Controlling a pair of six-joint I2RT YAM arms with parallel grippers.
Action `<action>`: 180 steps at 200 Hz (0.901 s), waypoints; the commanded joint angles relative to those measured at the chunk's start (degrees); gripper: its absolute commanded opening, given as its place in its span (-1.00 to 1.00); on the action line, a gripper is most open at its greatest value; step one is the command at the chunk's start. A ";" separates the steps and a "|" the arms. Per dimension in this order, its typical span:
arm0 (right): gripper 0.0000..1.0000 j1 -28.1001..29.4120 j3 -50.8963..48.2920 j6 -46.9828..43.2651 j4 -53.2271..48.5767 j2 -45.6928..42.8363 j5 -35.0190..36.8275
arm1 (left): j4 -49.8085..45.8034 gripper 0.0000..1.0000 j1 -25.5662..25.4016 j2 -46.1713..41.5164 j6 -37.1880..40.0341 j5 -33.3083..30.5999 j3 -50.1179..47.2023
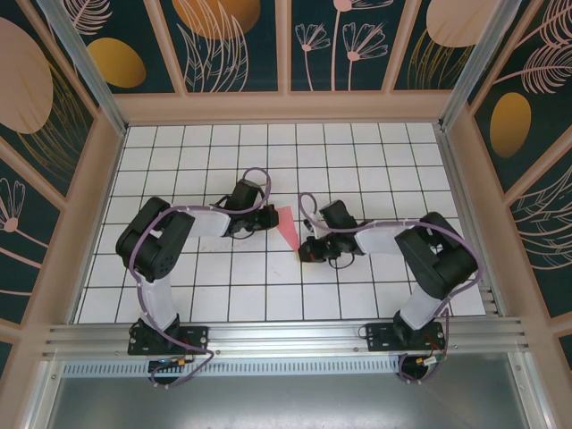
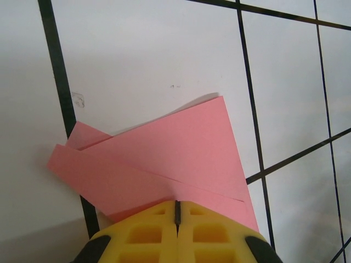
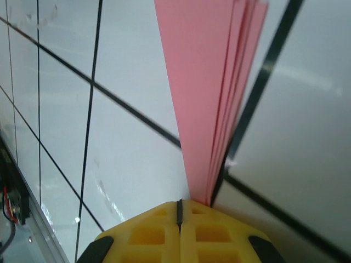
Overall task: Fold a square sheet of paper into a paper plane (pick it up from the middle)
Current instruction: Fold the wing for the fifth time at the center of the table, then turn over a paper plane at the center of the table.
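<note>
Paper plane (image 2: 181,148): left gripper (image 2: 177,205) closed on wide end, right gripper (image 3: 179,203) closed on tip.

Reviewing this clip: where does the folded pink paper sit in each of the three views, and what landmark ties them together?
Top external: the pink paper lies at table centre, between the left gripper and the right gripper.
Left wrist: lower middle, its near edge meeting the shut yellow gripper.
Right wrist: a narrow layered strip from top centre down to the shut gripper.
Shared landmark: black grid lines on the white table.
</note>
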 commanded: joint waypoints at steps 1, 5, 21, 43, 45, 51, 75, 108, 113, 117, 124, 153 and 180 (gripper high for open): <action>-1.00 0.24 -1.56 -2.12 -6.56 -3.28 0.79 | -7.09 -0.86 0.29 4.08 -0.19 -6.15 0.33; -1.00 0.08 -1.34 -1.96 -6.60 -3.70 1.10 | -7.13 -0.85 0.31 3.99 -0.14 -5.94 0.60; -1.00 -0.67 -0.29 -0.91 -5.62 -5.86 3.34 | -7.23 -0.80 0.23 3.06 -0.49 -4.76 1.66; -1.00 -2.59 2.25 1.24 -2.74 -8.66 7.50 | -7.86 -0.64 0.10 0.32 -1.44 -3.41 2.50; -1.00 -2.78 2.48 1.44 -2.46 -8.85 7.94 | -8.02 -0.63 0.08 0.01 -1.61 -3.38 3.33; -1.00 -3.49 3.30 2.12 -1.68 -9.35 9.49 | -8.54 -0.59 -0.10 -1.01 -2.06 -3.45 4.54; -0.61 -4.45 6.04 3.35 0.21 -9.83 17.17 | -11.42 -0.39 -0.57 -5.07 -4.15 -5.48 6.02; 0.05 -8.44 6.86 4.59 2.39 -8.76 26.73 | -18.09 -0.11 -2.41 -8.92 -8.02 -13.25 7.08; 0.11 -8.78 6.54 4.60 2.86 -8.83 27.52 | -19.62 -0.07 -2.86 -9.14 -8.67 -15.01 7.46; 0.16 -9.09 6.18 4.75 3.21 -8.93 27.99 | -20.91 -0.03 -3.36 -9.23 -9.08 -16.21 7.85; 0.23 -9.63 5.19 5.07 3.98 -9.31 28.66 | -23.40 0.02 -4.32 -9.12 -9.81 -19.23 8.89; 0.52 -12.85 0.10 6.45 7.05 -12.03 28.58 | -32.39 0.16 -8.94 -5.77 -13.67 -27.42 14.58; 0.69 -15.41 -1.62 6.10 6.93 -13.35 27.77 | -39.67 0.18 -12.80 1.19 -14.86 -31.73 23.11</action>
